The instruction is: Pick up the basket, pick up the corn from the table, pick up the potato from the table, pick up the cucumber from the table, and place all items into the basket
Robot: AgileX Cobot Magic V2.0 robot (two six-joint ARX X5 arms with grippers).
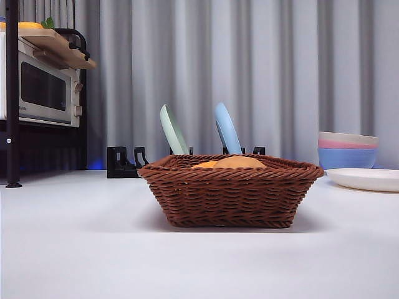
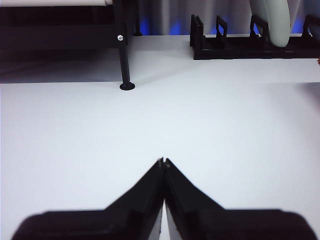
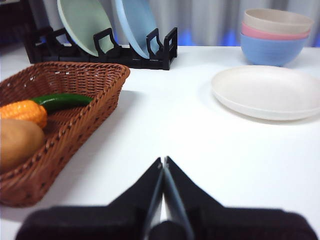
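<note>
The basket (image 3: 60,115) sits on the table (image 3: 165,125) holding the potato (image 3: 15,142), corn (image 3: 25,112) and cucumber (image 3: 62,101). The right gripper (image 3: 164,162) hovers just beside it, jaws pressed together, empty. The left gripper (image 2: 163,162), also closed, waits over bare tabletop.

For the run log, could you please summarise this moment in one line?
basket: holds corn, potato, cucumber | left claw: shut, empty | right claw: shut, empty, beside basket
</note>
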